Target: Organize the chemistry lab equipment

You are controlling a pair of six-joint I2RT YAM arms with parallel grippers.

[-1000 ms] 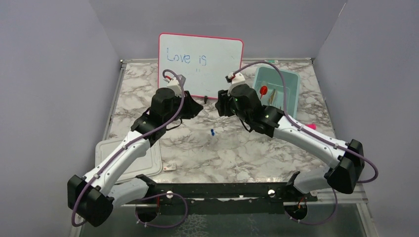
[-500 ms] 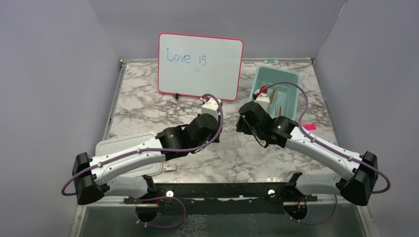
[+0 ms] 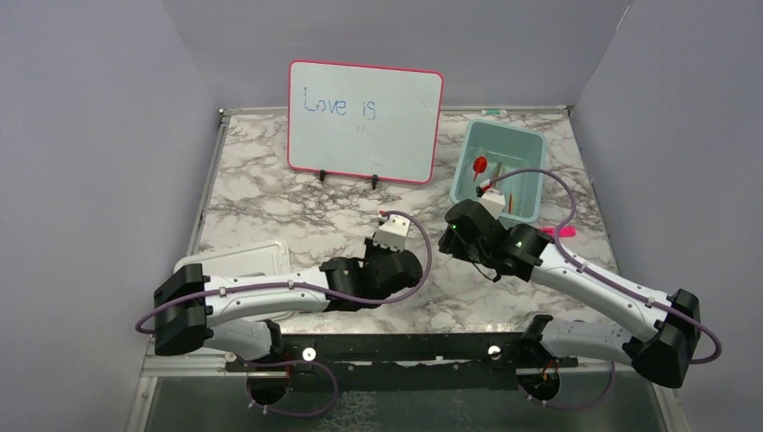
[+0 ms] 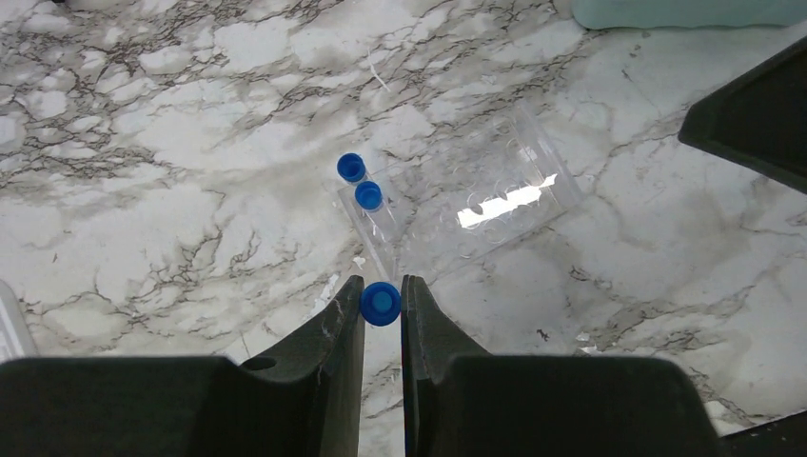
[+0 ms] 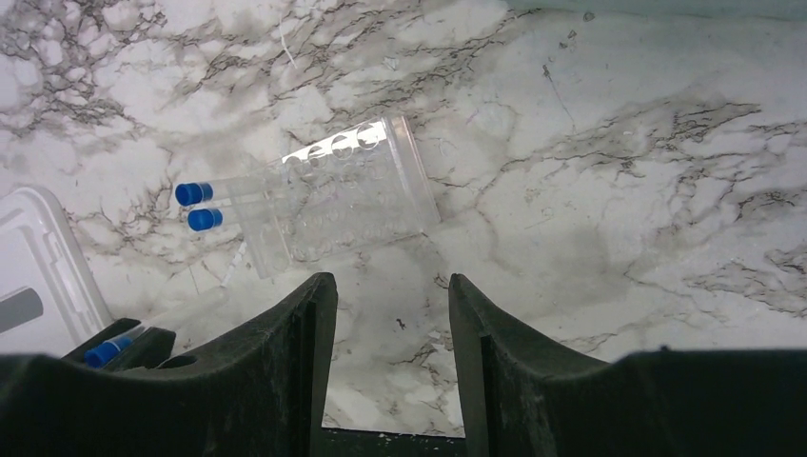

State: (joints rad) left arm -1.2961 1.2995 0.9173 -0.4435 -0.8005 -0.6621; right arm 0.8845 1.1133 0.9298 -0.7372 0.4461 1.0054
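Fig.: tube-loading step. My left jaws are clamped on a blue-capped tube (image 4: 381, 303), near the clear rack (image 4: 495, 181), which lies flat on the tabletop (image 4: 171, 105) w/ two more tubes (image 4: 368, 196) in it. Right jaws hang part-open, empty, above. Next, I judge: line tube up w/ a free hole, slide in.

place: enclosed lab bench | signs: grey partition walls (image 3: 81, 135), marble-print table (image 3: 270, 207), clear rack (image 5: 352, 205), blue-capped tubes (image 5: 202, 219)
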